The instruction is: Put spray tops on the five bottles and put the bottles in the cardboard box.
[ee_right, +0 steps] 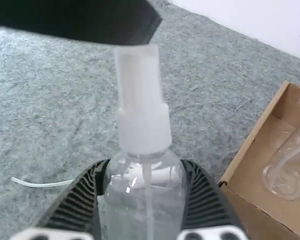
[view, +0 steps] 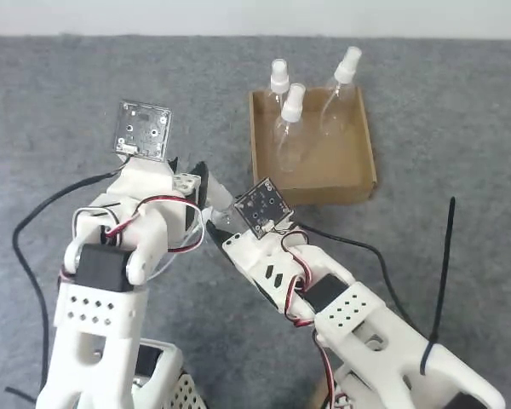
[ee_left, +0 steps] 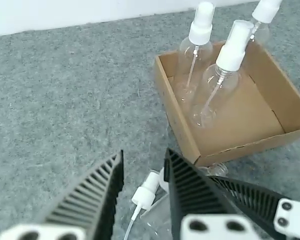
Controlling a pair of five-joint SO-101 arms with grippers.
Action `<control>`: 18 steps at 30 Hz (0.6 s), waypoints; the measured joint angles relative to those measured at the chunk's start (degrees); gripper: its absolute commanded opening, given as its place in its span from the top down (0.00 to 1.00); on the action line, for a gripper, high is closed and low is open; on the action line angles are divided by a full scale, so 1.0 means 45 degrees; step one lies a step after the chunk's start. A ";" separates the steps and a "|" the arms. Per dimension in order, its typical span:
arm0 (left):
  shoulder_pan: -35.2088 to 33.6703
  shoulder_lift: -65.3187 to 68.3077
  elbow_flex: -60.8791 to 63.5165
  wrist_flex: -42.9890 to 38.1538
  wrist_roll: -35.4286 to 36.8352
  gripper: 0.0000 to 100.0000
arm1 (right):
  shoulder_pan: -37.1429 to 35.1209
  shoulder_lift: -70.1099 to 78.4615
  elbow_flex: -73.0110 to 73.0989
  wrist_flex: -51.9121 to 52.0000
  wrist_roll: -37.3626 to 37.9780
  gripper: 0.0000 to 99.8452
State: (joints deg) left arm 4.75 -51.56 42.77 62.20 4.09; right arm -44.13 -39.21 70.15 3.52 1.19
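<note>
My right gripper [ee_right: 142,172] is shut on a clear bottle [ee_right: 140,200] that carries a white spray top [ee_right: 140,110]. It sits just in front of the cardboard box [view: 358,183]. One black finger of my left gripper [ee_left: 144,157] crosses above that top. The left gripper is open, and a white spray top [ee_left: 146,191] with a thin tube shows in the gap between its fingers. Three capped clear bottles [view: 288,136] stand in the box [ee_left: 180,130], with the tallest-looking one [ee_left: 215,97] nearest my left gripper. In the high view both grippers [view: 206,200] meet left of the box's front corner.
Grey carpet [view: 426,77] covers the table. A thin white tube [ee_right: 40,183] lies on it beside my right gripper. A black cable [view: 25,256] loops at the left and another cable [view: 447,256] rises at the right. A pale wall [ee_left: 65,12] borders the far edge.
</note>
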 measured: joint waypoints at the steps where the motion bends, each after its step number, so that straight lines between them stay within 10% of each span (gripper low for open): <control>1: 0.0000 0.0000 0.0000 0.0000 0.0000 0.88 | 0.0000 0.0000 0.0000 0.0000 0.0000 0.99; 18: -0.1719 0.0000 -0.1094 0.0938 -0.0039 0.88 | 0.2110 -0.0508 -0.0840 0.0957 -0.0039 0.99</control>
State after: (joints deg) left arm -2.99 -51.56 37.85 66.42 3.91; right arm -34.64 -41.49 66.37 7.82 1.01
